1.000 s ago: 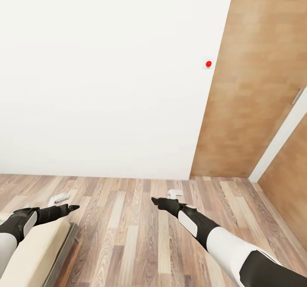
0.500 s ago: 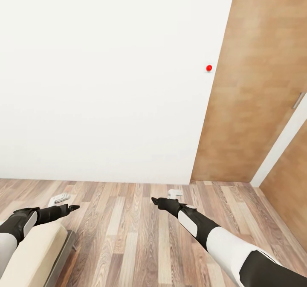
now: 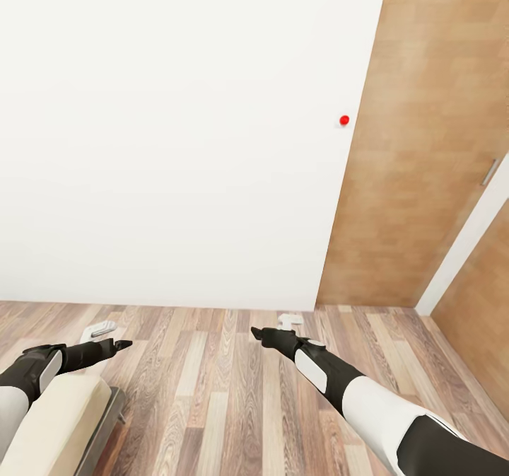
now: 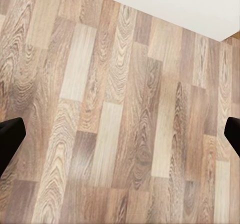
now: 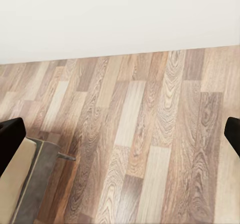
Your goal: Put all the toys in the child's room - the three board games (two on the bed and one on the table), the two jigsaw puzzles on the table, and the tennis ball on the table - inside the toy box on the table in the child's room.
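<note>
The view has barely changed, tilting only slightly upward, so the robot looks nearly still, with the left gripper [image 4: 120,134] and right gripper [image 5: 120,134] both spread wide and empty.

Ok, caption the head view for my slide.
Both arms extended, left gripper and right gripper over wood floor, facing a white wall beside a wooden door.

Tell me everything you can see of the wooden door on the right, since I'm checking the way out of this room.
The tall brown door with a wood-grain finish stands flat and upright at the right of the white wall, its lower edge meeting the wood plank floor. It looks shut. A small grey metal handle sits near its right edge, beside a white strip of frame. Its top is cut off by the head view. Nothing touches it.
</note>
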`<state>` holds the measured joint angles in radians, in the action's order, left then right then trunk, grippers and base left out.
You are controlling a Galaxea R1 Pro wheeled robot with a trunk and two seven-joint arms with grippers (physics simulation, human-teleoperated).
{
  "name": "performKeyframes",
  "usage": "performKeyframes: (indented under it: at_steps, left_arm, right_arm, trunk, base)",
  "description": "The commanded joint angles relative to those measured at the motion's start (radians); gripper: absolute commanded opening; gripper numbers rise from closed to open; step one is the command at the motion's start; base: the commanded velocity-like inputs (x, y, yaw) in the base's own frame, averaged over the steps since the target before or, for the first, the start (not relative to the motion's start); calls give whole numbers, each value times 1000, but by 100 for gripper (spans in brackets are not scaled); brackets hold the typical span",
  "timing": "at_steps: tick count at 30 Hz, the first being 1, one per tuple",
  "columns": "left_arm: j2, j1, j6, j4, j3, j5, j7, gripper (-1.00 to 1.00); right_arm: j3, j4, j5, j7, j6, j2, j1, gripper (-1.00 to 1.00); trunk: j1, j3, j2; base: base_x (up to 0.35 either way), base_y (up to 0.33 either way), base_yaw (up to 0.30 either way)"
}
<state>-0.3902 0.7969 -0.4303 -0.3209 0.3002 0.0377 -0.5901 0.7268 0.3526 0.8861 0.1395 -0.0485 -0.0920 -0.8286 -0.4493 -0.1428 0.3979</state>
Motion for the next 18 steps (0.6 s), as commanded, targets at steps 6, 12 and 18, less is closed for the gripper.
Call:
performKeyframes:
  at_steps: [6,12,18]
  left_arm:
    - [1,1,-8,-1,8,4,-5,100]
    - [2,1,-8,-1,8,4,-5,100]
    - [3,1,-8,-1,8,5,-5,100]
  right_arm:
    - [3,-1,7,1,-2,0,-1,100]
    - [3,-1,6,1,-2,0,-1,100]
    - [3,-1,5,1,-2,0,-1,100]
  trunk:
    - [-1,8,2]
    - [-1,17,2]
    - [-1,27,2]
  base:
    - [0,0,0]
    - [0,0,0]
    - [0,0,0]
